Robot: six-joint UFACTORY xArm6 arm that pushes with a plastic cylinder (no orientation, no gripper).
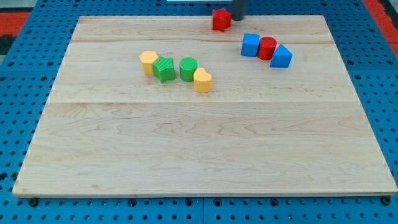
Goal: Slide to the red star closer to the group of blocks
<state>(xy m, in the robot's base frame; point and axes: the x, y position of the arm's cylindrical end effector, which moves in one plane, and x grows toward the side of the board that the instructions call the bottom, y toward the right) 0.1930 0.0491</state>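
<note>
Camera view: my tip [239, 18] sits at the top edge of the frame, just right of the red star [221, 19], touching or nearly touching its right side. The rod carries no claw, so nothing is held. The red star lies on the wooden board [199, 149] near its top edge, a little right of centre. Below and to its right, three blocks sit in a tight row: a blue cube [250, 45], a red cylinder [267, 48] and a blue block [281, 56]. Left of centre, another cluster: a yellow block [148, 61], a green star [164, 68], a green cylinder [188, 68] and a yellow heart [202, 81].
</note>
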